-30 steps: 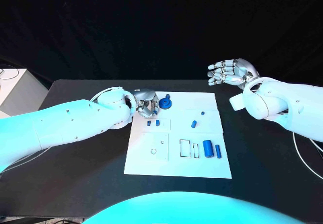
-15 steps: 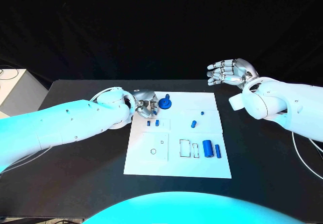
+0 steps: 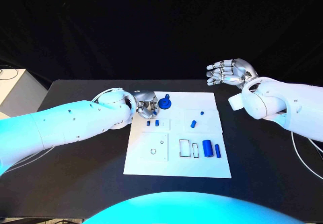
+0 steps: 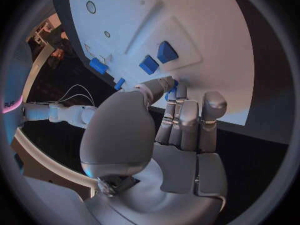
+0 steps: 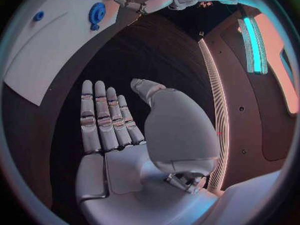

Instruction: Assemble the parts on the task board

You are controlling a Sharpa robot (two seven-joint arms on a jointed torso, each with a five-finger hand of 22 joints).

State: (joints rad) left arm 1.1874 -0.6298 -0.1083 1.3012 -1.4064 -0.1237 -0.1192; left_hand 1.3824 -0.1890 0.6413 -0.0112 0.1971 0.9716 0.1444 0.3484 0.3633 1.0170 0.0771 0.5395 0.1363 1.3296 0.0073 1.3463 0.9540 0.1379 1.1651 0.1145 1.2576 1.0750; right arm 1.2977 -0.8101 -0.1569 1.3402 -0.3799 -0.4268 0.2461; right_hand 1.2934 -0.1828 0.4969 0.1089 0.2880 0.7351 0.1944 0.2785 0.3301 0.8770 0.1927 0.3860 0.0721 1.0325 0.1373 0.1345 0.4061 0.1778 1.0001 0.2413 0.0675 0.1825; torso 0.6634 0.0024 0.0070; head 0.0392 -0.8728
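Observation:
The white task board (image 3: 178,161) lies in the middle of the black table. My left hand (image 3: 144,103) hovers at the board's far left corner with its fingers curled in. Its thumb and fingertips pinch a small blue part (image 4: 172,86). A blue gear (image 3: 166,101) stands just right of that hand. Two small blue parts (image 3: 152,123) lie a little nearer than the hand. Another blue part (image 3: 193,124) lies mid-board, and a thick blue cylinder (image 3: 208,148) with a thin one (image 3: 217,150) lies toward the right. My right hand (image 3: 228,72) is raised beyond the board's far right corner, fingers spread and palm empty (image 5: 109,130).
Outlined slots (image 3: 188,148) mark the board beside the cylinders, and a raised square panel (image 3: 156,145) sits at its left. Bare black table (image 3: 80,158) surrounds the board. A white cabinet (image 3: 15,91) stands off the table's left edge.

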